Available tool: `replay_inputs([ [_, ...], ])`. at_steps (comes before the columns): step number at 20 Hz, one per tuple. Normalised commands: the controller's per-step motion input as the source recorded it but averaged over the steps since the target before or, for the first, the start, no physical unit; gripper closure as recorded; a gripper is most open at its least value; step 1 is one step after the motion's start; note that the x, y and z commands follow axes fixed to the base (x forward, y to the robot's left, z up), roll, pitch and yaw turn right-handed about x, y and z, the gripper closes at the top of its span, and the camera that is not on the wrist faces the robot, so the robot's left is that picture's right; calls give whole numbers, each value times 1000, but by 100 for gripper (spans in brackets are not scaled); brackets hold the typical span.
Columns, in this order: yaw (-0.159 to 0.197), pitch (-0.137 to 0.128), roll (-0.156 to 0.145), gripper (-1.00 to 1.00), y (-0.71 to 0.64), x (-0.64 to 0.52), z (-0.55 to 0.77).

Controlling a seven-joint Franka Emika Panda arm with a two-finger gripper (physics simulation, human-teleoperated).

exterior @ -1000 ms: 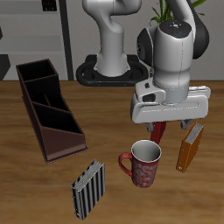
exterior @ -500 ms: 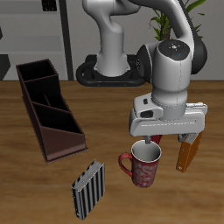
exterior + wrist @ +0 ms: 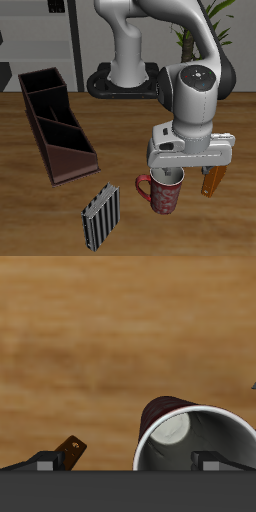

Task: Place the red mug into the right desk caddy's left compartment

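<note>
The red mug [image 3: 162, 193] stands upright on the table [image 3: 40, 220], well apart from the right desk caddy [image 3: 55, 122]; the gripper [image 3: 181, 171] sits spread at its rim, grasping nothing.

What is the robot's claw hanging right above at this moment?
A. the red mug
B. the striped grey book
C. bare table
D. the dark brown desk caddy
A: the gripper sits directly over the red mug, and the wrist view shows the mug's open rim between its fingers, while the striped grey book and caddy lie well aside.
</note>
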Motion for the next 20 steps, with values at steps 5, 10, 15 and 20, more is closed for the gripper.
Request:
replay_inputs([
  [5,-10,43,7,-100,-42,65,-241],
  [10,4,8,-3,100,-13,3,-128],
  [15,-2,-7,4,100,-45,13,28],
  [20,28,-31,10,100,-129,-119,218],
])
